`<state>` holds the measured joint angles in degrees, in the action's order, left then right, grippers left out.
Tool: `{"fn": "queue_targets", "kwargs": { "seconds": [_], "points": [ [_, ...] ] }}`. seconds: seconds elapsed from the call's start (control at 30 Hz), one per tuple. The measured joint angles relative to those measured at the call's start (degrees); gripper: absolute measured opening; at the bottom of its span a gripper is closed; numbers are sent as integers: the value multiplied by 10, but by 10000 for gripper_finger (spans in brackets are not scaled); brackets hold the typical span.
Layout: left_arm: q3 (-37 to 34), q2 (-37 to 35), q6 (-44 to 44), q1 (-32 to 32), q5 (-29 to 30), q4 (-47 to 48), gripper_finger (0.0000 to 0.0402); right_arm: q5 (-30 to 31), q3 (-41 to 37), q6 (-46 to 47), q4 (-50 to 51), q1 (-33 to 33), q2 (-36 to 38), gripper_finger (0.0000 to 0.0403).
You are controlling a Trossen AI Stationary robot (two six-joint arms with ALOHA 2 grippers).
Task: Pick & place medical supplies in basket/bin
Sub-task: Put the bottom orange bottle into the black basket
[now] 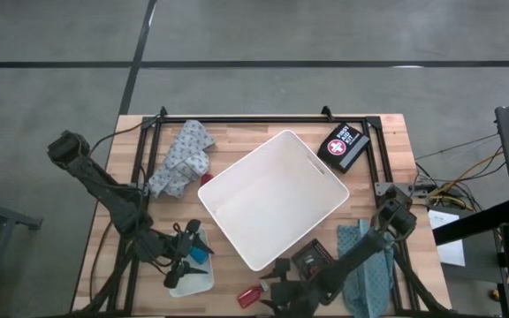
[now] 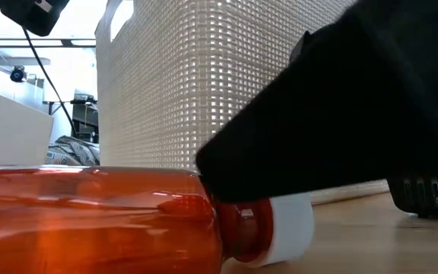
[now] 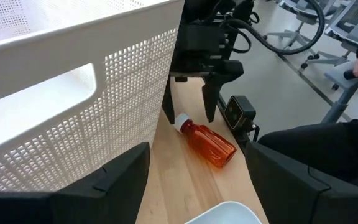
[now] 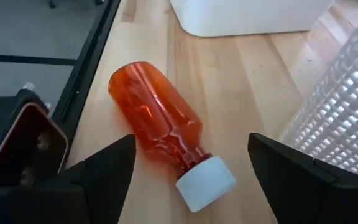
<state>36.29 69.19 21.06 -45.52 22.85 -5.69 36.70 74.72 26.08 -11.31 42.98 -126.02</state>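
A: Where's the bin?

B: White bin (image 1: pixel 272 199) sits mid-surface (image 1: pixel 387 159), turned at an angle, nothing visible inside it. Use it as the reference.

A: Right arm?

B: Right gripper (image 4: pixel 191 171) is low at the bin's near corner, jaws spread, straddling the white-capped end of an orange pill bottle (image 4: pixel 160 127). Bottle lies on its side on the wood just beside the bin wall (cap toward the bin). Jaws not touching the bottle as far as the wrist view shows.

A: Left?

B: Left gripper (image 3: pixel 194 171) is near the bin's left side, jaws spread, nothing between them. It's over a small translucent tray (image 1: pixel 191 278) with a blue item (image 1: pixel 200 250) close by.

A: Anything else out?

B: Patterned cloth (image 1: pixel 179 159) beyond the bin's left corner, dark first-aid case (image 1: pixel 343 146) off its far right corner, teal cloth (image 1: pixel 369 265) on its right near side. Low view mostly blocked by the bottle and the right arm.
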Motion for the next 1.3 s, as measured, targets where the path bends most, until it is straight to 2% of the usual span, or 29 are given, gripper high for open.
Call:
{"fn": "queue_targets", "kwargs": {
  "seconds": [0.37, 1.3],
  "points": [
    [0, 0, 0, 0, 0, 0, 271, -35, 0, 5, 0, -6, -3, 295],
    [0, 0, 0, 0, 0, 0, 271, -68, 0, 43, 32, -13, -2, 219]
  ]
}}
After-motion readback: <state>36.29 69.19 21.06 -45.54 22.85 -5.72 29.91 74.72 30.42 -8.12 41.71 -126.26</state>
